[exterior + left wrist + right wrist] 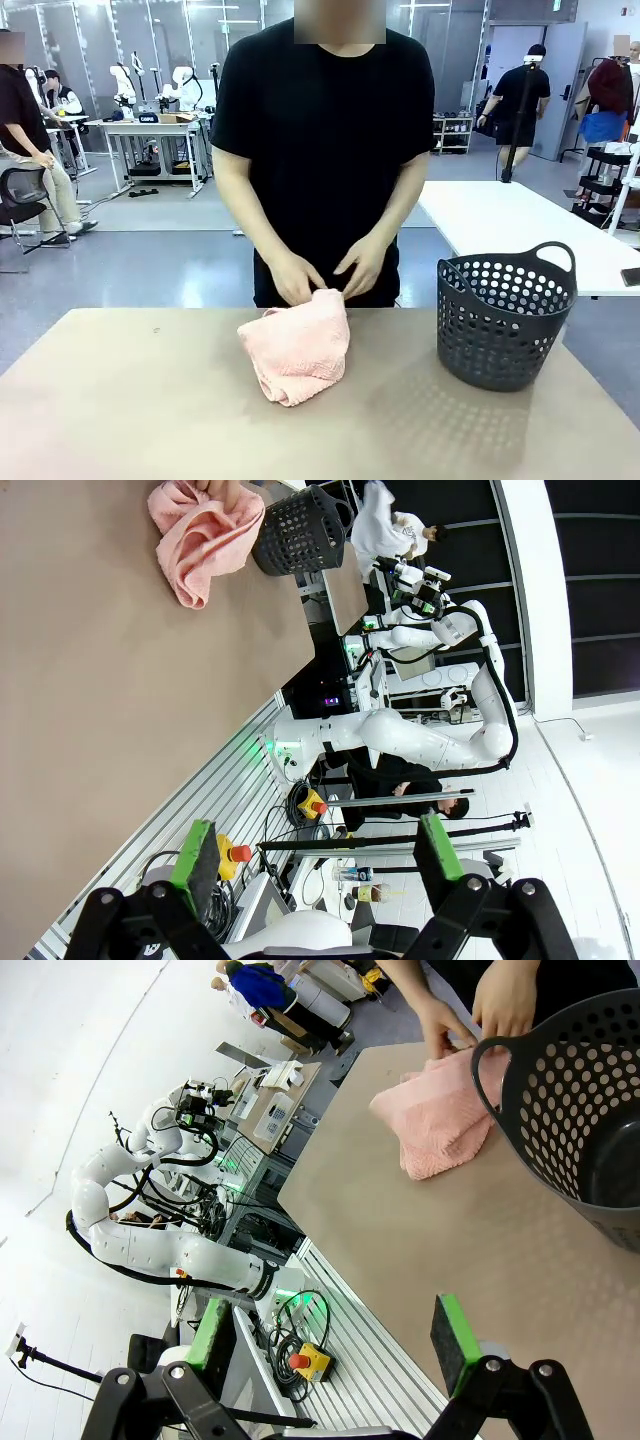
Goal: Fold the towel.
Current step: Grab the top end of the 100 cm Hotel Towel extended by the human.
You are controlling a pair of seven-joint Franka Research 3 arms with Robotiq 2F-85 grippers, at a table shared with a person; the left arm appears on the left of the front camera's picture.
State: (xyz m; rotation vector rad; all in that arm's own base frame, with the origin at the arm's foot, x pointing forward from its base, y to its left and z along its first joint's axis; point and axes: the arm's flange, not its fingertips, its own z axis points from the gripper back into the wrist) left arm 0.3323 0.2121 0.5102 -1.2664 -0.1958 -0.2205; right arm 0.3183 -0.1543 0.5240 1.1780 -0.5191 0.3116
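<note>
First, from the front, one towel (297, 345) is seen lying bunched on the table (120, 400). It is near the single dark basket (505, 320), on the basket's robot-left side and apart from it. Two hands are counted at the towel's far edge: the person's right hand (293, 278) and the person's left hand (362, 268). Both are bent downward with fingers on the cloth, the left one being nearer the basket.

Next, in the left wrist view, the left gripper (318, 828) is shown with its jaws spread wide, and nothing is held or touched between them. It is kept well apart from the basket (298, 530), beside which the towel (200, 540) is seen. The white right arm (400, 740) is seen bent, off the table edge.

Lastly, in the right wrist view, the right gripper (330, 1305) is likewise found wide open and empty, well apart from the basket (570, 1110). The towel (440, 1120) is seen just beside the basket, partly hidden behind its handle, with both hands laid on it.
</note>
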